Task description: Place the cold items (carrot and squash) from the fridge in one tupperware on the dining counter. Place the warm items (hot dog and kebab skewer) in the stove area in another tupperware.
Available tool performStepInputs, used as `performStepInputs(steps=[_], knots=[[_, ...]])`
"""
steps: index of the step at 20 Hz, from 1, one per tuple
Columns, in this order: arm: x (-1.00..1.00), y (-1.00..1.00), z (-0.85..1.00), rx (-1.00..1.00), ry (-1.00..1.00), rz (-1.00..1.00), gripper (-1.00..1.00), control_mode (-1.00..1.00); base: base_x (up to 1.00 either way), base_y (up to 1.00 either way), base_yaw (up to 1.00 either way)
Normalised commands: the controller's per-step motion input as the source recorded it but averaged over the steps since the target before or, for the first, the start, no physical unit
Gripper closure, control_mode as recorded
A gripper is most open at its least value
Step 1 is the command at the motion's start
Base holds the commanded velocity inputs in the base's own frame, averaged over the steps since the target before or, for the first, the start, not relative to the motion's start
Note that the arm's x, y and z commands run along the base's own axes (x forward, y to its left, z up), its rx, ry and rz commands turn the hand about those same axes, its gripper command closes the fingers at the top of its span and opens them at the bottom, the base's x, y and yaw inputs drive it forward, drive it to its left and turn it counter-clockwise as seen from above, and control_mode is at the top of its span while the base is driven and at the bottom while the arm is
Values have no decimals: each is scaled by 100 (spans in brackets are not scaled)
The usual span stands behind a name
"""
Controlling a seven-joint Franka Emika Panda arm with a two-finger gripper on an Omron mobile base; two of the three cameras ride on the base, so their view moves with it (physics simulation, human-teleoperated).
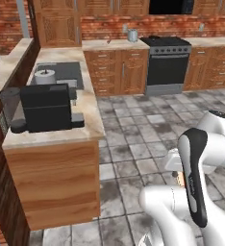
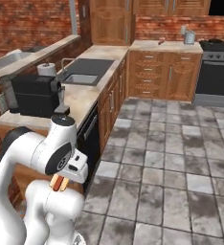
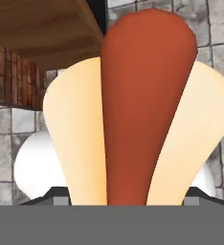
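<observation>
The pincer [image 2: 60, 183] hangs low beside the robot's own white body, folded under the arm, and it grips the hot dog [image 3: 142, 115] with its jaws standing fairly wide around the bun. In the hand view the hot dog rises straight up from between the fingers, a red-brown sausage flanked by two pale bun halves, so close to the lens that it blocks most of what lies beyond. The finger tips themselves are hidden behind the bun (only two small grey corners peek out at its base).

In the right base view just a short orange-and-tan end of the hot dog shows below the white hand; the fingers cannot be made out there. In the left base view the arm's dark-striped link covers the hand, and only a sliver of orange [image 1: 181, 179] shows at its edge.

Beyond the pincer, the wooden underside of the counter [image 3: 42, 28] and a strip of brick [image 3: 13, 76] fill the upper left of the hand view, with grey floor tiles [image 3: 219, 28] to the right. Up on that counter, above and ahead of the pincer, stands a black coffee machine [image 2: 35, 95], and farther on lies the sink [image 2: 83, 79]. The stove [image 1: 167, 65] stands well away across the tiled floor.
</observation>
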Motion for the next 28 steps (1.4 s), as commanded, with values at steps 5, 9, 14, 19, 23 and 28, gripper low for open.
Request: performStepInputs(steps=[5, 9, 14, 19, 23, 28], knots=[[0, 0, 0, 0, 0, 0, 100, 100, -64, 92, -3], [0, 0, 0, 0, 0, 0, 100, 100, -63, 99, -3], [0, 0, 0, 0, 0, 0, 100, 100, -39, 99, -3], [0, 0, 0, 0, 0, 0, 100, 100, -4, 100, -12], [0, 0, 0, 0, 0, 0, 100, 100, -10, 100, -21], [0, 0, 0, 0, 0, 0, 100, 100, -22, 100, -31]])
